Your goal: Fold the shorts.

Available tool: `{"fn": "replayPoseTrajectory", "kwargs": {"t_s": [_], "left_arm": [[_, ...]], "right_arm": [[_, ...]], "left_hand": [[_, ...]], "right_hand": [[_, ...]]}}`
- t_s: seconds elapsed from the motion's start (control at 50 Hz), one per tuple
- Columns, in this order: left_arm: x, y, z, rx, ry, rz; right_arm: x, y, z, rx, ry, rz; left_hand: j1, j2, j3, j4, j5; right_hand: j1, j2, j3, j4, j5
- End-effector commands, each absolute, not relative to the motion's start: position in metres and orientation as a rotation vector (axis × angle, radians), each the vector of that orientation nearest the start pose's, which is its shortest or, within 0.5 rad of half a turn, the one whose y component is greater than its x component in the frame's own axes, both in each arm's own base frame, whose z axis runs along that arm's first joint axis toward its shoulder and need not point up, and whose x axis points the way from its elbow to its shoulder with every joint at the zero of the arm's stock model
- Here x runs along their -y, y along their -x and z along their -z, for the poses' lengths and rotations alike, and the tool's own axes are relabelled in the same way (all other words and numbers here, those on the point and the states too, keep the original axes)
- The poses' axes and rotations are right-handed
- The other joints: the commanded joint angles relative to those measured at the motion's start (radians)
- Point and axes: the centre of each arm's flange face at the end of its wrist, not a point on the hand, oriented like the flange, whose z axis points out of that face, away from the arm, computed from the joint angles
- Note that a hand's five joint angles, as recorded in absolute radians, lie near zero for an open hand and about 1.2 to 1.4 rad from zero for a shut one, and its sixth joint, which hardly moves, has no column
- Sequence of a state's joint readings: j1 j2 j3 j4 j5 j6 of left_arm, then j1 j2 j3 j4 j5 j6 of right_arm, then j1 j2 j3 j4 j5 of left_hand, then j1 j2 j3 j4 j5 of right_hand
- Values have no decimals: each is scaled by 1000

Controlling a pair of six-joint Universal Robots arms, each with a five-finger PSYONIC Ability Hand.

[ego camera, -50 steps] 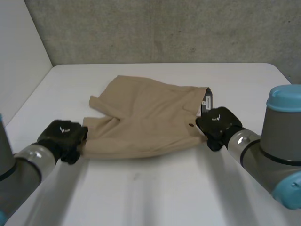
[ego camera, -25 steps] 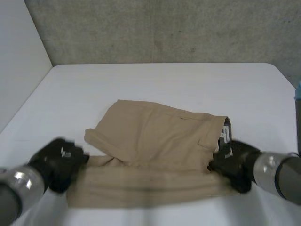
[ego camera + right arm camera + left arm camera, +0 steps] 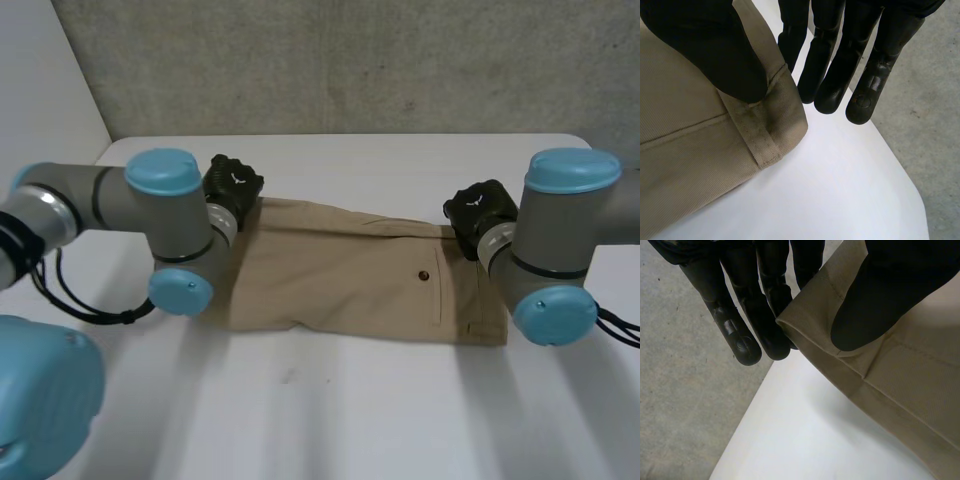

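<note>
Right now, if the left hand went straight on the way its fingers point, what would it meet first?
Probably the bare white table just past its fingertips; the left hand pinches a corner of the shorts there. Beyond lies grey concrete; depth is unclear.

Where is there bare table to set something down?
Bare table runs along the near side of the shorts, and a strip lies beyond them toward the wall. It is crowded at the shorts' far corners, where the left hand and right hand pinch them.
</note>
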State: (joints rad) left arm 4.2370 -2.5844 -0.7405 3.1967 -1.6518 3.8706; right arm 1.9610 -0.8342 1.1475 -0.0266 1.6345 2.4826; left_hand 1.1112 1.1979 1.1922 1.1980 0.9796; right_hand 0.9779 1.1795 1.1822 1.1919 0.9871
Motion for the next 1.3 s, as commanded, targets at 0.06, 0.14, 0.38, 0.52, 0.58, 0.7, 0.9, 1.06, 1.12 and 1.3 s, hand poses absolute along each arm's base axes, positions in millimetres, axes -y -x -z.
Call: {"fn": "replayPoseTrajectory", "kwargs": {"t_s": [0.06, 0.14, 0.38, 0.52, 0.58, 0.7, 0.9, 1.06, 1.12, 1.3], "left_arm": [[399, 350, -135, -1760, -1133, 2043], [393, 357, -133, -1744, -1189, 2078], [392, 353, -150, -1745, -1265, 2171], [398, 351, -128, -1770, -1301, 2151], [401, 353, -121, -1764, -1307, 2157], [412, 357, -109, -1713, -1275, 2201], [434, 356, -120, -1601, -1163, 2296], [423, 360, -151, -1616, -1139, 2356], [414, 355, -176, -1653, -1102, 2390], [370, 322, -225, -1866, -1000, 2423]], "right_arm": [[366, -291, -149, -2280, 1316, 2145], [368, -293, -159, -2237, 1264, 2217], [362, -291, -180, -2135, 1058, 2045], [380, -284, -154, -2192, 1047, 1999], [385, -285, -144, -2199, 1052, 1996], [400, -288, -133, -2162, 1038, 2088], [417, -291, -130, -2059, 1154, 2340], [405, -292, -183, -1862, 1041, 2538], [394, -287, -201, -1864, 985, 2521], [337, -263, -233, -2058, 933, 2262]], "left_hand": [[-520, -607, -601, -607, -563], [-780, -867, -861, -867, -823], [-818, -905, -899, -905, -861], [-813, -899, -894, -899, -856], [-801, -888, -882, -888, -844], [-771, -858, -853, -858, -814], [-724, -811, -806, -811, -767], [-724, -811, -806, -811, -767], [-733, -820, -814, -820, -776], [-751, -838, -832, -838, -794]], "right_hand": [[-121, -322, -325, -335, -305], [-803, -1005, -1008, -1017, -987], [-803, -1005, -1008, -1017, -987], [-803, -1005, -1008, -1017, -987], [-803, -1005, -1008, -1017, -987], [-803, -1005, -1008, -1017, -987], [-803, -1005, -1008, -1017, -987], [-803, -1005, -1008, -1017, -987], [-803, -1005, -1008, -1017, -987], [-803, -1005, -1008, -1017, -987]]}}
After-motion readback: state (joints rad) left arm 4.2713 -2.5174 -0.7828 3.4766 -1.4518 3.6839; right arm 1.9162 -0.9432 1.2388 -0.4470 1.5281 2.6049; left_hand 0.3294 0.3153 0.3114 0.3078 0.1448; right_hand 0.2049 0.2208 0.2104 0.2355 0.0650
